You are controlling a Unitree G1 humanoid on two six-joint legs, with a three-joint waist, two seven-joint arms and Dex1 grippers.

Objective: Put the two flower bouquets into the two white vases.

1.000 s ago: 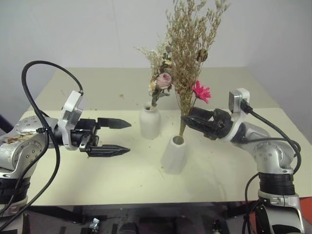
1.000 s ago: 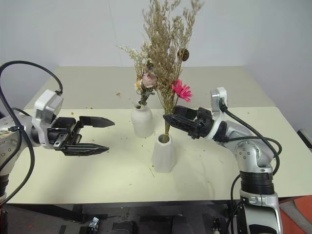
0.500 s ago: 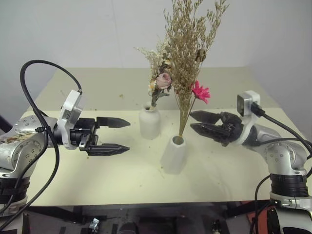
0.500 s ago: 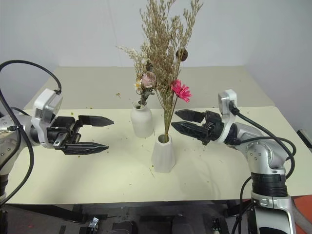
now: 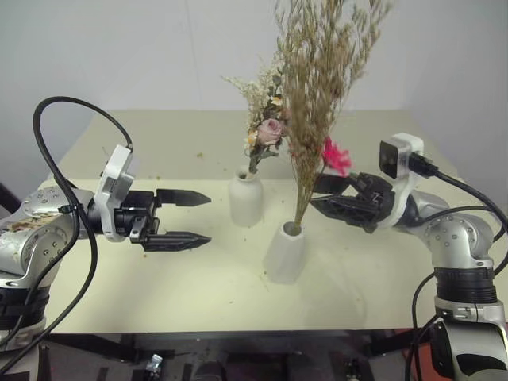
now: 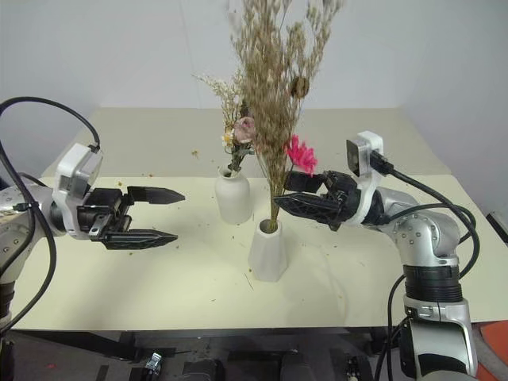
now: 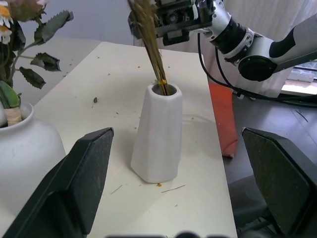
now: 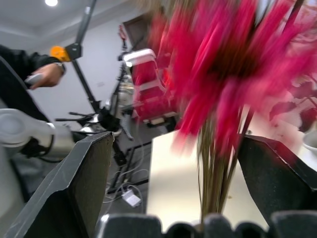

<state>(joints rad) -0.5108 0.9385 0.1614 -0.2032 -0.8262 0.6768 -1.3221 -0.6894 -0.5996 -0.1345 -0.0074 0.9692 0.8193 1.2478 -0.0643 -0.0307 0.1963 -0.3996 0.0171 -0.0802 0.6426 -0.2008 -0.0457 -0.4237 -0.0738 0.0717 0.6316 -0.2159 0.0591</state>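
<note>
Near the middle of the cream tabletop (image 5: 159, 286), the tan-brown bouquet (image 5: 321, 87) stands with its stems in the tapered white vase (image 5: 284, 252). A second ago the right gripper (image 5: 332, 194) had its jaws partly open at those stems just above the vase mouth; now the jaws are wider apart, drawn back a little toward the tabletop's right edge and lifted, beside the red-pink flower (image 5: 335, 155). The bunch now leans slightly toward the right edge, where before it stood straighter. The left gripper (image 5: 186, 217) has not moved: it hovers over the left half of the tabletop, jaws spread wide and empty, pointing at the vases.

The pale pink bouquet (image 5: 266, 131), with white sprigs and green leaves, sits in the bottle-shaped white vase (image 5: 245, 198), just behind and left of the tapered one. Both vases are matte white and upright, apart from each other. Small dried crumbs dot the tabletop around them.
</note>
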